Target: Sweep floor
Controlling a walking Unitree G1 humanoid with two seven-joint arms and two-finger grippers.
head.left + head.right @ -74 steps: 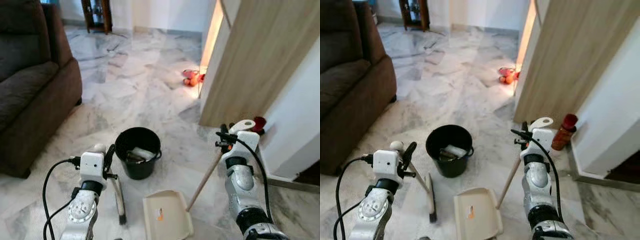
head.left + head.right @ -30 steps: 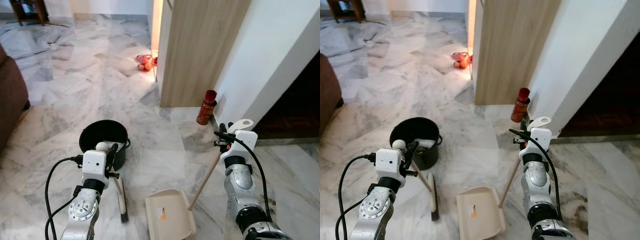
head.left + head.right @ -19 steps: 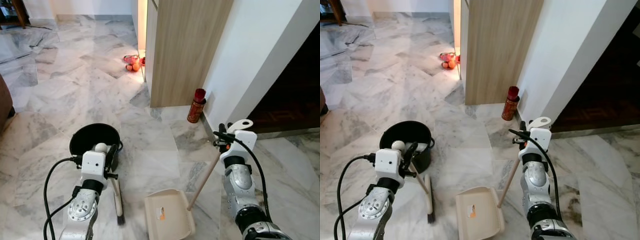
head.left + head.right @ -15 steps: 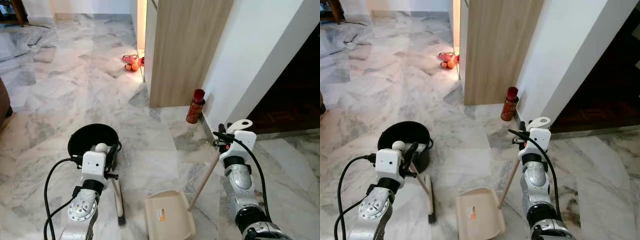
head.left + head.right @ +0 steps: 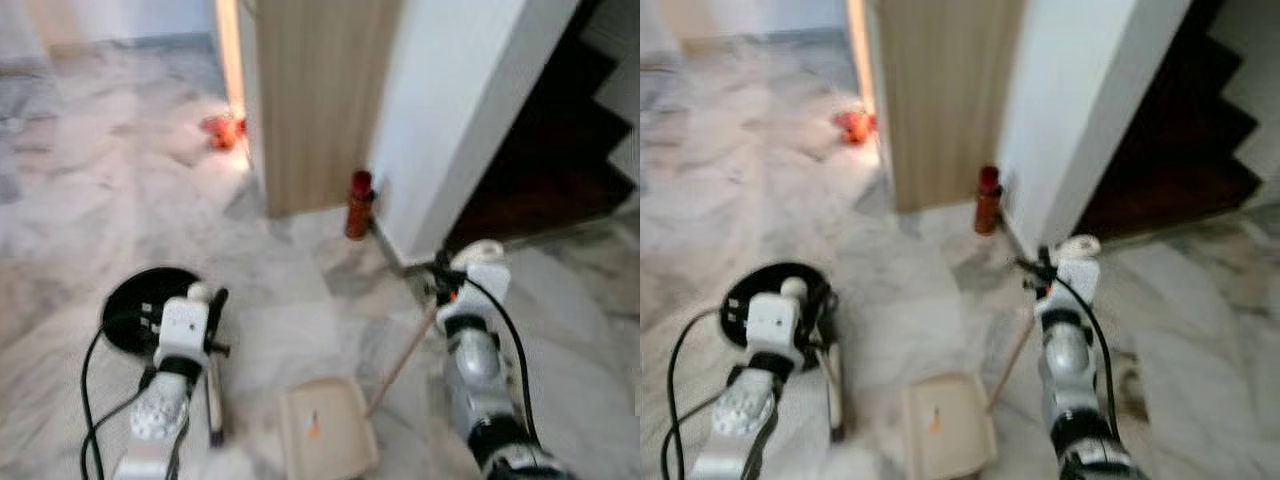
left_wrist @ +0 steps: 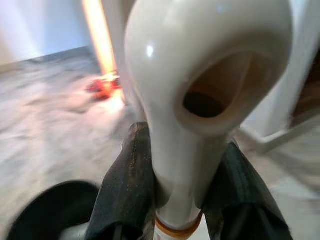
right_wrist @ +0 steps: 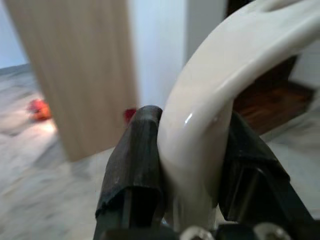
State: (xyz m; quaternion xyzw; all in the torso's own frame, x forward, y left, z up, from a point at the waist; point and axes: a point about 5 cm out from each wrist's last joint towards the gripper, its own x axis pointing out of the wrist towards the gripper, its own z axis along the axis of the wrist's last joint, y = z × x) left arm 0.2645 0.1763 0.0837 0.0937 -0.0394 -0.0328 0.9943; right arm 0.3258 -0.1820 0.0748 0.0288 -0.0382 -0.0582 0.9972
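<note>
- The head views are blurred; a black bucket point(image 5: 140, 315) sits on the marble floor point(image 5: 90, 230), its contents unreadable.
- The left gripper point(image 6: 175, 195) has its fingers point(image 6: 125, 190) clamped on the broom handle point(image 6: 200, 90); the broom head point(image 5: 213, 425) rests beside the bucket.
- The dustpan point(image 5: 325, 430) lies between the arms.
- The right gripper point(image 7: 192, 170) is closed around the dustpan handle point(image 7: 220, 95).
- A red can point(image 5: 358, 205) stands by the wooden panel point(image 5: 320, 90); a dark stairway point(image 5: 560, 130) lies rightward.

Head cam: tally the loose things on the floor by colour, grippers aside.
Black: 1, bucket
Cream: 2, dustpan, broom
Red: 1, bottle
Red-orange: 1, blurred clump by the doorway, too blurred to count apart
Total: 5
</note>
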